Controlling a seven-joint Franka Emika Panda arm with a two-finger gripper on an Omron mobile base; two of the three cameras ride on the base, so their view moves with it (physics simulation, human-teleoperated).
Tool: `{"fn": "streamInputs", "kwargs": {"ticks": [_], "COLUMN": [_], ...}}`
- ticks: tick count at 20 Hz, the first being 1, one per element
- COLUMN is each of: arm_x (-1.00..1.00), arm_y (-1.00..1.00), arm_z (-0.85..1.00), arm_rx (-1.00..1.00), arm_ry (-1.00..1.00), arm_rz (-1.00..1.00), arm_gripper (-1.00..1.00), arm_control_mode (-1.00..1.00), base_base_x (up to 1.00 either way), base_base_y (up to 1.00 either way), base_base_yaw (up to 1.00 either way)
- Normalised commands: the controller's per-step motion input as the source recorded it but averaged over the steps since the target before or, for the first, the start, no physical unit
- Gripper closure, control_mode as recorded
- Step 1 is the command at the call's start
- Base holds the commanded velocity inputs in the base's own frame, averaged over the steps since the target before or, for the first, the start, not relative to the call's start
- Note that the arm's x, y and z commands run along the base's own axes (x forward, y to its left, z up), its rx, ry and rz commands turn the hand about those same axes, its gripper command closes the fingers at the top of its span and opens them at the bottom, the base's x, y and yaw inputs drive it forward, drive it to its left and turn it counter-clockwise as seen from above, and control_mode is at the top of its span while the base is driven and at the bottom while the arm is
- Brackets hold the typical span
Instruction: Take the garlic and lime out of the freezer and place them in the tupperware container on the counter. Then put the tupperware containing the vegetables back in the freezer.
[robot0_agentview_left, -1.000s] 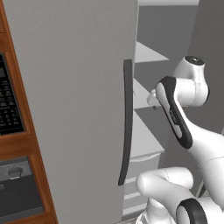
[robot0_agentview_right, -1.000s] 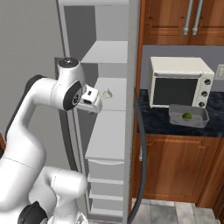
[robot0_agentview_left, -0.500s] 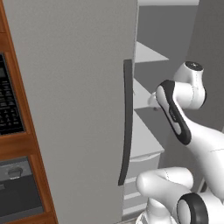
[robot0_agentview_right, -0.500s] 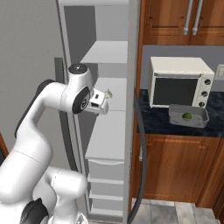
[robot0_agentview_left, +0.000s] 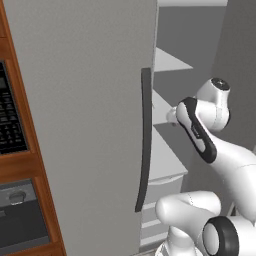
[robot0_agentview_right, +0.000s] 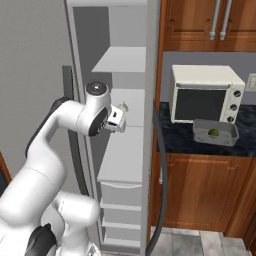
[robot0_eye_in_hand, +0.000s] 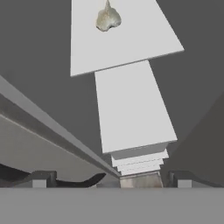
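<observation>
My gripper (robot0_agentview_right: 121, 120) hangs released inside the open freezer (robot0_agentview_right: 127, 150), jaws spread wide and holding nothing; in the hand view its two dark fingertips (robot0_eye_in_hand: 41, 178) sit far apart at roughly 7 and 5 o'clock. Past them in that view, a stack of pale drawer fronts (robot0_eye_in_hand: 140, 162) lies at about 6 o'clock, then a long white shelf (robot0_eye_in_hand: 131, 107) runs up through the middle, and beyond it a second shelf reaches toward 12 o'clock. The garlic (robot0_eye_in_hand: 107, 18) rests on that farther shelf at about 12 o'clock, off-white with its pointed tip up, well apart from my fingertips. In the right base view the same bulb (robot0_agentview_right: 124, 106) peeks just above and beside my gripper, at about 1 o'clock from it, on the middle shelf. In the left base view my arm (robot0_agentview_left: 197, 130) reaches into the freezer compartment past the grey door with its long dark curved handle (robot0_agentview_left: 144, 140). Farther off, at 3 o'clock in the right base view, the dark counter (robot0_agentview_right: 175, 140) carries the tupperware container (robot0_agentview_right: 216, 140), a shallow grey tub standing just in front of a cream oven (robot0_agentview_right: 205, 95). The lime (robot0_agentview_right: 214, 133) already lies inside the tub, a small green ball near its middle.
</observation>
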Motion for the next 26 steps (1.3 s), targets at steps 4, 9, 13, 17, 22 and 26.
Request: {"fn": "streamInputs", "kwargs": {"ticks": [4, 9, 13, 17, 22, 26], "arm_x": [0.39, 0.31, 0.28, 0.27, 0.35, 0.27], "arm_y": [0.0, 0.0, 0.0, 0.0, -0.01, 0.0], "arm_z": [0.0, 0.0, 0.0, -0.01, -0.13, -0.01], "arm_rx": [0.11, 0.04, 0.02, 0.05, 0.02, 0.01], "arm_ry": [0.01, 0.07, 0.02, 0.0, 0.0, 0.0], "arm_rz": [0.01, 0.01, 0.0, 0.0, 0.0, 0.0], "arm_gripper": [-1.0, -1.0, -1.0, -1.0, -1.0, -1.0], "arm_control_mode": [-1.0, -1.0, -1.0, -1.0, -1.0, -1.0], "base_base_x": [0.0, 0.0, 0.0, 0.0, 0.0, 0.0], "base_base_y": [0.0, 0.0, 0.0, 0.0, 0.0, 0.0], "base_base_yaw": [0.0, 0.0, 0.0, 0.0, 0.0, 0.0]}}
